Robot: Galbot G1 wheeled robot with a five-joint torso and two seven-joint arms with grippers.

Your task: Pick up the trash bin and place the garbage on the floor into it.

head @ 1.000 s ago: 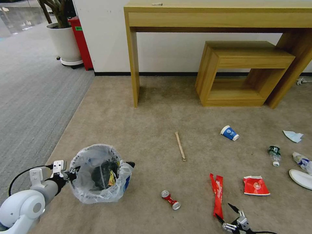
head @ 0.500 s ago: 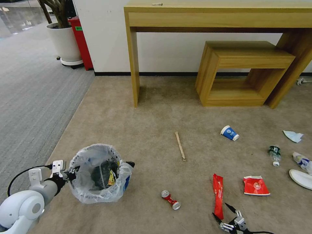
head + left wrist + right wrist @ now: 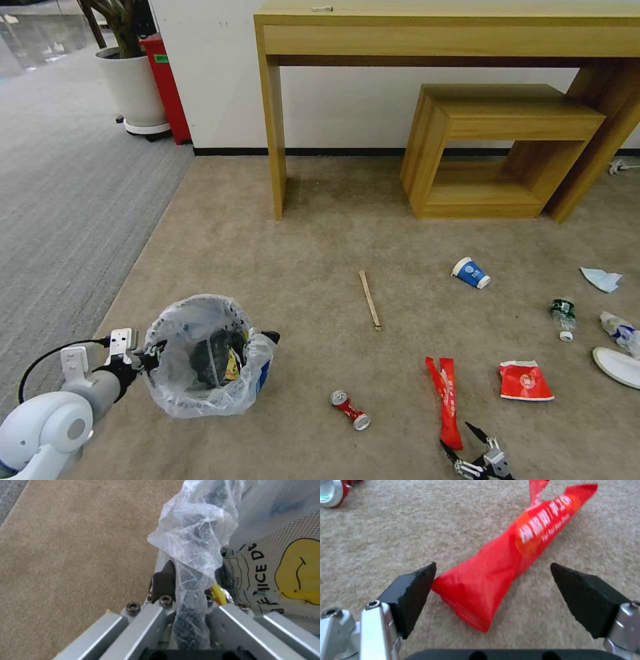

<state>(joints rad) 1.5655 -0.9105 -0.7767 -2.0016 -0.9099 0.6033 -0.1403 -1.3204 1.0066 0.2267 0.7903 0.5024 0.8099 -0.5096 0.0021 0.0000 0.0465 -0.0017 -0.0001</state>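
Trash bin (image 3: 200,360), black, wears a crinkly clear plastic liner.

Left gripper (image 3: 143,360) jaws clamped; right gripper (image 3: 493,580) spread

An office-like room: beige carpet floor (image 3: 320,220), a wooden desk (image 3: 440,33) against the wall, potted plant (image 3: 130,73) beside the desk.
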